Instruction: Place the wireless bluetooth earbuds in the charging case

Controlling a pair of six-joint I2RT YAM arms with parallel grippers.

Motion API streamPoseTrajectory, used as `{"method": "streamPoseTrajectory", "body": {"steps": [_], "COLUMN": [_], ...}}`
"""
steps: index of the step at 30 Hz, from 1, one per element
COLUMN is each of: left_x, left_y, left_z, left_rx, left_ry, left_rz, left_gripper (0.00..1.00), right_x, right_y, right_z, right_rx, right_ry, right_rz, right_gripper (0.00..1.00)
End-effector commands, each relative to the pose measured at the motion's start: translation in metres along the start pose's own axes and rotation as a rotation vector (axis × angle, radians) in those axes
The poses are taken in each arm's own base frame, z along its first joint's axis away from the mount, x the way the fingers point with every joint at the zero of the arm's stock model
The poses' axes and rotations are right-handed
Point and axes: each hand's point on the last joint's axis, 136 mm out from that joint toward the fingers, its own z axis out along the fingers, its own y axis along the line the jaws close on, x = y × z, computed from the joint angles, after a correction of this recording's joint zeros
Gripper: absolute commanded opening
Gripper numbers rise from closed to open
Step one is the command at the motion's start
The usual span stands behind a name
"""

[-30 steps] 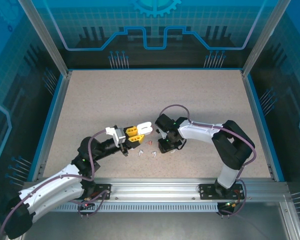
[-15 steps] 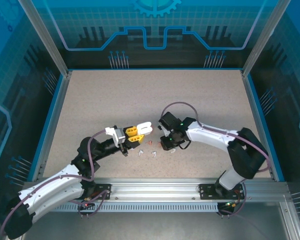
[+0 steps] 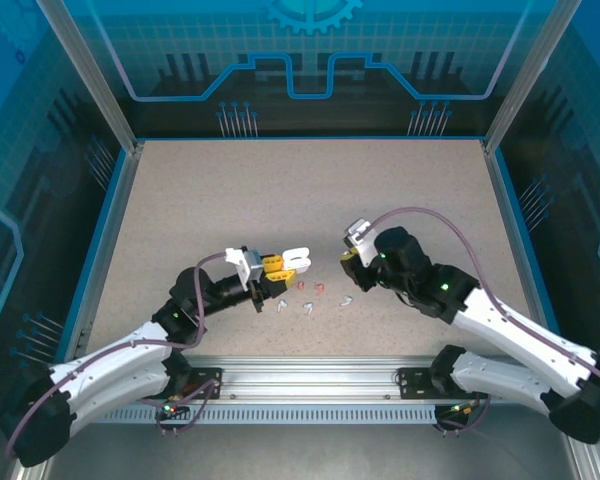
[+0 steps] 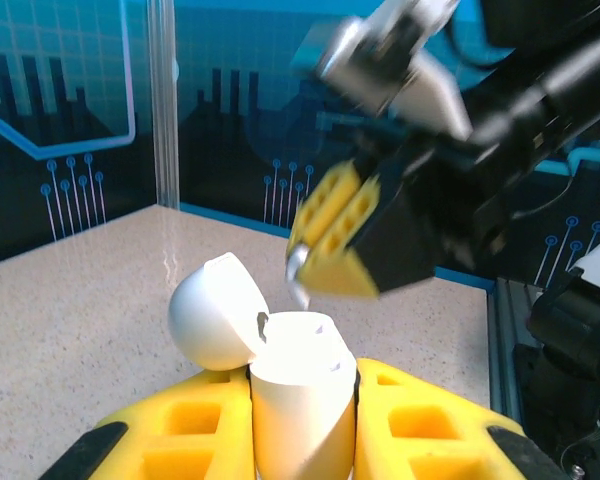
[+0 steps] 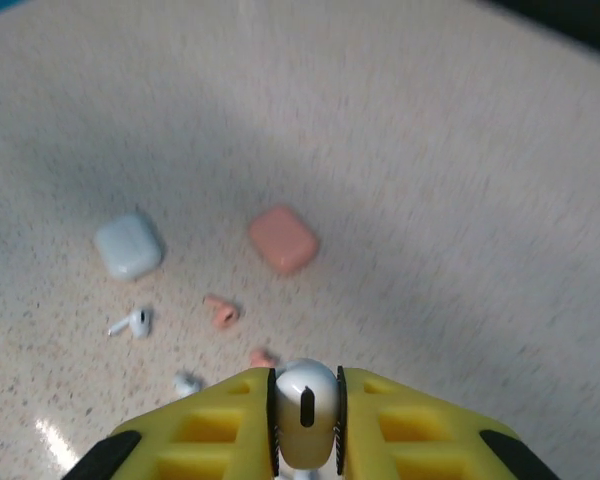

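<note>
L gripper (image 4: 302, 425) was clamped on the white charging case (image 4: 300, 375). The case stood upright btwn the yellow fingers (image 4: 180, 435), w/ its lid (image 4: 212, 312) hinged open to the left of the body. R gripper (image 5: 306, 425) was pinched on a white earbud (image 5: 306, 400), rounded head poking up btwn its pads. In the L wrist view the R gripper hung just ahead of & above the open case, tips angled down twd it; motion blur, so contact couldn't be told.

On the table (image 5: 460, 150) ahead of the R gripper's tips:
- Closest in: a loose white bud (image 5: 188, 383) & a salmon bud (image 5: 262, 357).
- A bit farther: a 2nd salmon bud (image 5: 221, 311) & a 2nd white bud (image 5: 132, 323) off to the left.
- Farthest: a closed pale case (image 5: 128, 247) & a closed salmon case (image 5: 283, 238), near each other, not touching.
</note>
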Motion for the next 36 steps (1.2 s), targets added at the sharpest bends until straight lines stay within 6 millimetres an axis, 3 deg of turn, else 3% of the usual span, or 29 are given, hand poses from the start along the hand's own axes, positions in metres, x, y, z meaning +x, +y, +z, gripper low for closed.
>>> {"method": "streamPoseTrajectory", "body": {"steps": [1, 8, 15, 22, 36], "left_x": [-0.026, -0.031, -0.037, -0.038, -0.034], "left_y": [-0.002, -0.006, -0.009, -0.009, -0.012], "left_z": [0.006, 0.011, 0.012, 0.011, 0.011], "left_rx": [0.013, 0.043, 0.062, 0.065, 0.079], "left_ry": [-0.069, -0.079, -0.100, -0.103, -0.090], "left_rz": [-0.015, -0.048, -0.067, -0.065, -0.051], "left_gripper": [0.00, 0.00, 0.00, 0.00, 0.00], "right_x": [-0.039, -0.090, -0.113, -0.118, -0.110], "right_y": [0.000, 0.029, 0.059, 0.081, 0.094], "right_z": [-0.021, -0.061, -0.069, -0.055, -0.030], "right_rx": [0.030, 0.012, 0.023, 0.014, -0.014], "right_ry": [-0.182, -0.419, -0.483, -0.479, -0.417], "right_rz": [-0.163, -0.364, -0.519, -0.586, -0.612], "right_gripper": [0.21, 0.21, 0.20, 0.20, 0.20]}}
